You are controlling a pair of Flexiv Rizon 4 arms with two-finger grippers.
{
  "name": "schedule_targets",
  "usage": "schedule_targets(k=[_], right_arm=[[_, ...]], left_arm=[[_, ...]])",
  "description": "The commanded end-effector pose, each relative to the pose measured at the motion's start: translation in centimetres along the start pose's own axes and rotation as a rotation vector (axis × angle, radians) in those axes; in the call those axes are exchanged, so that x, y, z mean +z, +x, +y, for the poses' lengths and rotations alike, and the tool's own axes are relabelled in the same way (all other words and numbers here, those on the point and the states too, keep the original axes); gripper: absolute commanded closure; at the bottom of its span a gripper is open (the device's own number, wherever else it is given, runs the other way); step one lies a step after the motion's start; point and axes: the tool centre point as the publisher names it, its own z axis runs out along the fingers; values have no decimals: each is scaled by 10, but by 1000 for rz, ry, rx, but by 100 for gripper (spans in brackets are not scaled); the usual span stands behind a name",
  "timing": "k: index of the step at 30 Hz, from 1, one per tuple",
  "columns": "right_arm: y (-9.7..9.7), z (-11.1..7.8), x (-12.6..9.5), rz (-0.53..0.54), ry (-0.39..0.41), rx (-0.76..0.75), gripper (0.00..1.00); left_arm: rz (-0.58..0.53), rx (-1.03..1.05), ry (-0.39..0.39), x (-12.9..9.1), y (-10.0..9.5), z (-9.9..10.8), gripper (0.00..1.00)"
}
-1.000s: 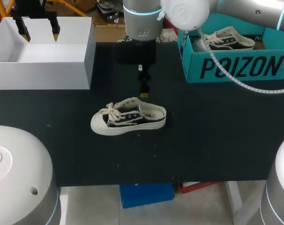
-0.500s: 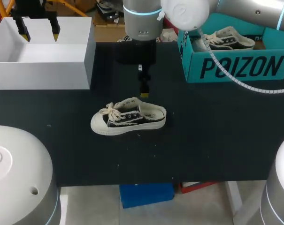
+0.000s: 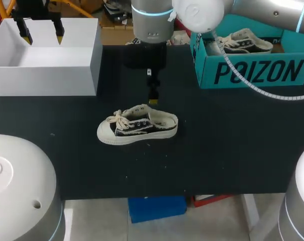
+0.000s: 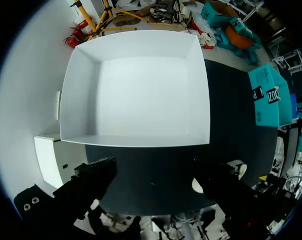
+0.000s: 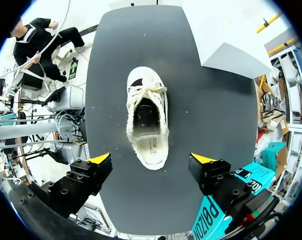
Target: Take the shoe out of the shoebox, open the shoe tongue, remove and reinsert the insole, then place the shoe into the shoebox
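- Shoe (image 3: 136, 126) sits out on the table (image 3: 232, 150), upright on its sole, toe toward my left and well apart from both boxes. So the take-out step looks done, and opening the tongue is the step in hand.
- Right gripper (image 5: 151, 159) hangs above the heel end, jaws spread wide and gripping nothing. In its own view the yellow tips stand either side of the heel, clear of it, and the shoe runs out ahead between them.
- From the head view that gripper is just behind the shoe's collar; it is well above the rim, not touching it.
- Tongue (image 5: 147, 101) lies flat under the tied laces, and the insole (image 5: 151, 145) shows through the open back, seated in place.
- Next move, as I judge it: come down, get one finger inside the mouth, pinch the tongue's free edge and draw it up toward the toe. The shoe looks light and may slide on the dark top, so the other arm will likely need to steady it.
- Left gripper (image 4: 158, 181) is far off, over the white box (image 4: 141, 90), jaws apart and holding nothing.
- Teal box (image 3: 257, 73) stands at my right with a second shoe (image 3: 244, 42) in it.
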Motion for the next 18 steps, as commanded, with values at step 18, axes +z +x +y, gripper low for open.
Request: schedule_targets(k=[18], right_arm=[[32, -23, 10, -90, -454, -25, 0]], left_arm=[[-2, -2, -2, -1, 0, 0, 0]])
